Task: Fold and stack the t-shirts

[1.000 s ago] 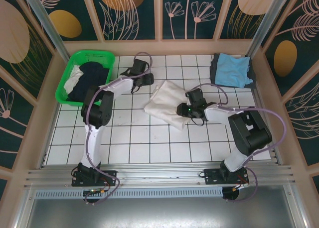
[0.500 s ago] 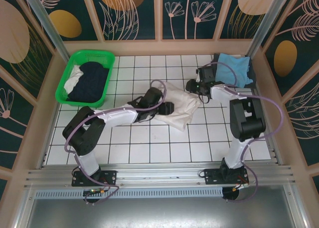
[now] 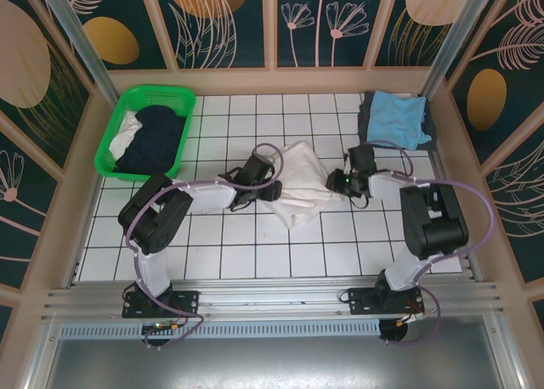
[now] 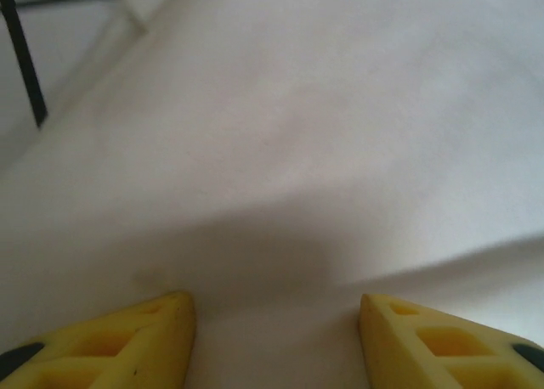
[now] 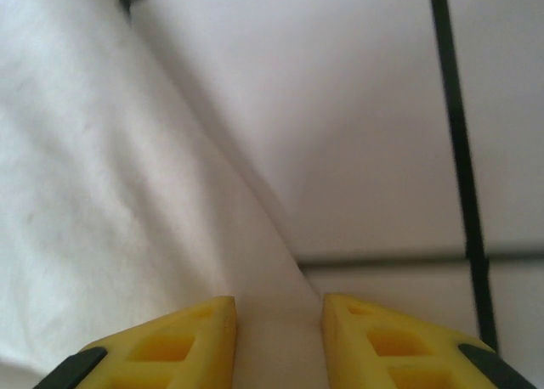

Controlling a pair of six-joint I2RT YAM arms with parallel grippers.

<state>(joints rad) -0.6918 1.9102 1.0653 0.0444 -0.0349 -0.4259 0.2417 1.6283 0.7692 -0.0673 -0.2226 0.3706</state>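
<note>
A white t-shirt (image 3: 297,183) lies folded in the middle of the tiled table. My left gripper (image 3: 273,190) rests at its left edge. In the left wrist view this gripper (image 4: 276,342) is open, its yellow fingers (image 4: 127,346) wide apart over plain white cloth (image 4: 323,126). My right gripper (image 3: 334,182) is at the shirt's right edge. In the right wrist view it (image 5: 279,342) is part open over a ridge of the white shirt (image 5: 102,202) that runs between its fingers. A light blue shirt (image 3: 397,117) tops a dark grey one (image 3: 365,121) at the back right. A dark navy shirt (image 3: 153,138) lies in the basket.
The green slotted basket (image 3: 184,94) stands at the back left, with a piece of white cloth (image 3: 127,127) beside the navy shirt. A wooden frame (image 3: 450,134) walls the table on three sides. Bare white tiles (image 3: 238,245) lie in front of the shirt.
My right gripper has come forward from beside the blue stack to the white shirt's right edge. The left gripper shifted slightly left. The shirt now looks narrower and more bunched.
</note>
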